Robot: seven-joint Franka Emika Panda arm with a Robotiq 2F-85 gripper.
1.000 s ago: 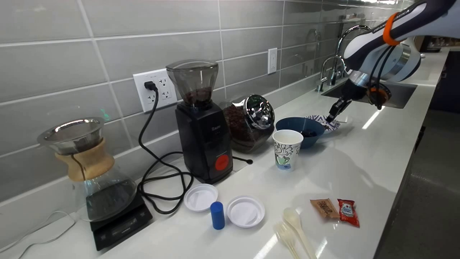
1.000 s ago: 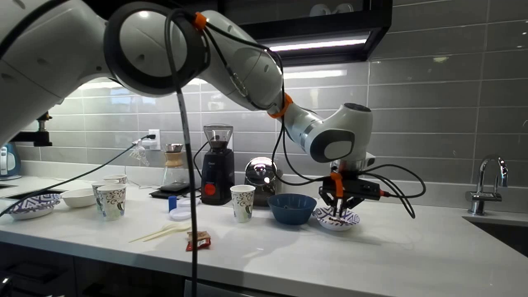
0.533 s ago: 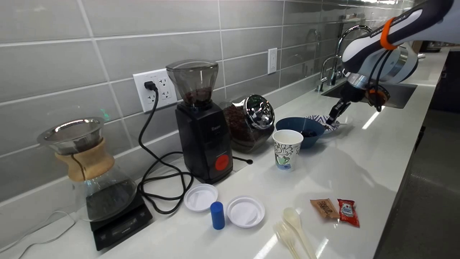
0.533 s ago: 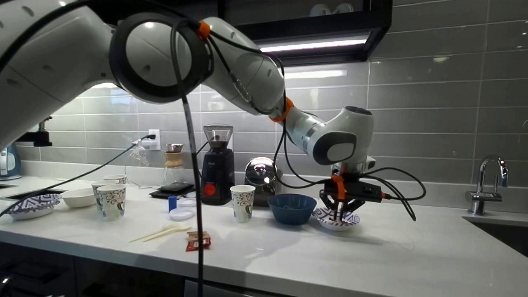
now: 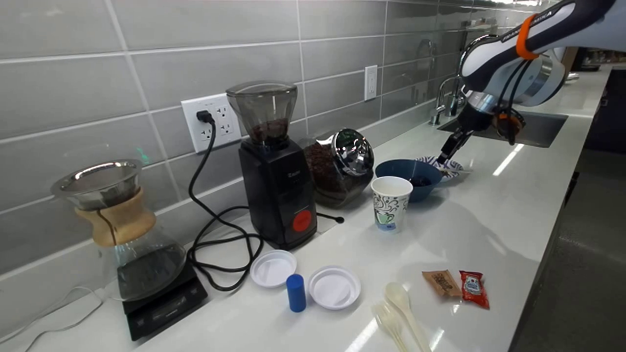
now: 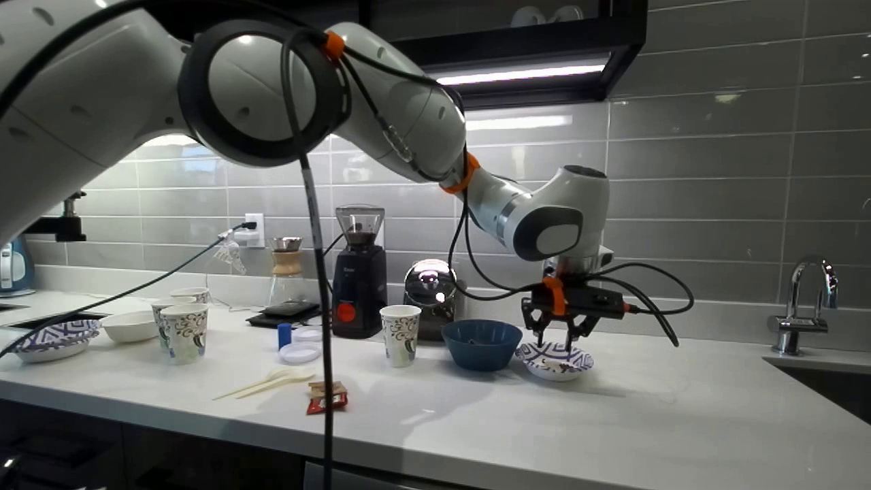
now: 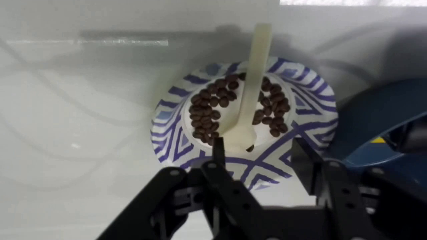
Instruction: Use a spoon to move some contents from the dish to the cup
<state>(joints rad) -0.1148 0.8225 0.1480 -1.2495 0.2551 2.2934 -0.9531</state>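
Observation:
The dish (image 7: 169, 125) is a paper bowl with a purple-blue pattern, holding brown coffee beans (image 7: 204, 108). A cream plastic spoon (image 7: 252, 85) lies across it, its bowl end down among the beans and its handle sticking out over the far rim. My gripper (image 7: 257, 141) is open just over the dish. The spoon's bowl end shows near the left finger, and nothing is clasped. In an exterior view both fingertips (image 6: 569, 346) hang apart above the dish. The cup (image 5: 391, 204), white paper with a scroll pattern, stands upright beyond the blue bowl (image 6: 482, 348).
The blue bowl sits between dish and cup, close beside the dish. A black grinder (image 5: 278, 193) and a tilted bean jar (image 5: 332, 168) stand by the wall. Spare cutlery (image 5: 401, 303), packets (image 5: 473, 288) and white lids (image 5: 334, 287) lie nearer that camera. More cups (image 6: 185, 333) stand farther off.
The jaws were together, down at the dish, half a second ago and now stand apart. My hand has risen a little and shifted slightly toward the blue bowl.

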